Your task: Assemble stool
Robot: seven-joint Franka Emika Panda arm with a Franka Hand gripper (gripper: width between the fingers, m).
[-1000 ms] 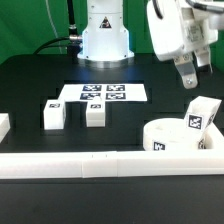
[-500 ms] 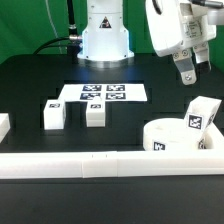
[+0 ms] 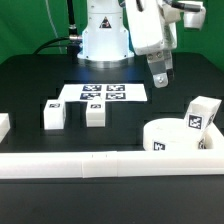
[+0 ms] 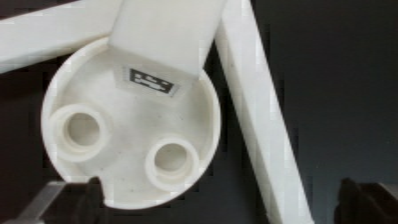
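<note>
Claw: claw point(image 3: 160, 80) hangs empty above the counter point(image 3: 30, 85), fingers point(image 4: 71, 197) spread wide with nothing between them.
Seat: stool seat point(image 3: 172, 137) lies flat with its holes up, below the claw and off toward the exterior view's right. It is round, so there is no long axis to match.
Upright leg: upright leg point(image 3: 203, 114) stands at the seat's right rim; whether on it or behind it, I cannot tell.
Loose legs: near leg point(image 3: 95, 113) and far leg point(image 3: 54, 115) stand toward the exterior view's left, well apart from the claw.
Rail: front rail point(image 3: 90, 165) lies just in front of the seat.
Coming move: probably down and across to the seat.
</note>
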